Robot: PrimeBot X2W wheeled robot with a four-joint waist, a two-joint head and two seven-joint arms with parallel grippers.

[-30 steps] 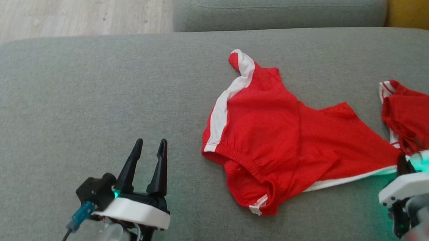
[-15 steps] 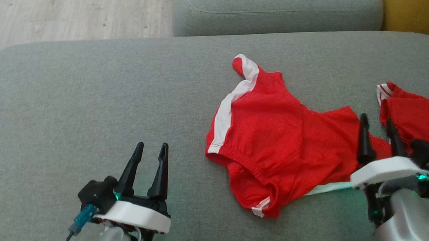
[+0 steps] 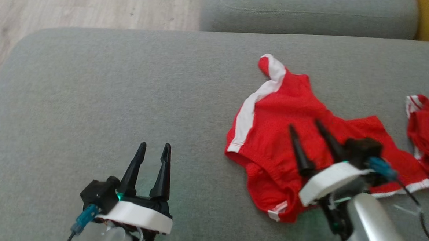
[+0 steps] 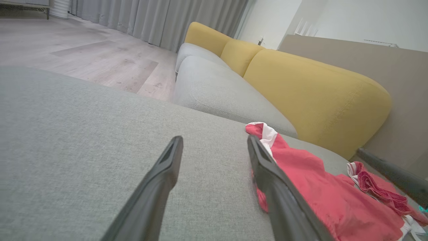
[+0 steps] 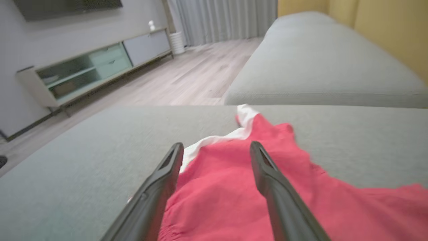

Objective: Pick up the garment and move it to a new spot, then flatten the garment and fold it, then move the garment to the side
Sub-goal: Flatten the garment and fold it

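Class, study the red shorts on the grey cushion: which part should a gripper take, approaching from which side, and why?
Probably the gathered waistband of the red shorts, approached from the robot's near side. That edge is thick and puckered and faces the robot, whereas the rest lies flat on the cushion.

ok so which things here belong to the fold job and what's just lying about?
Job: red garment with white stripe; right gripper, open over it; left gripper, open; grey cushion under it.
Lying about: second red cloth at right edge; yellow backrest; TV cabinet; wood floor.
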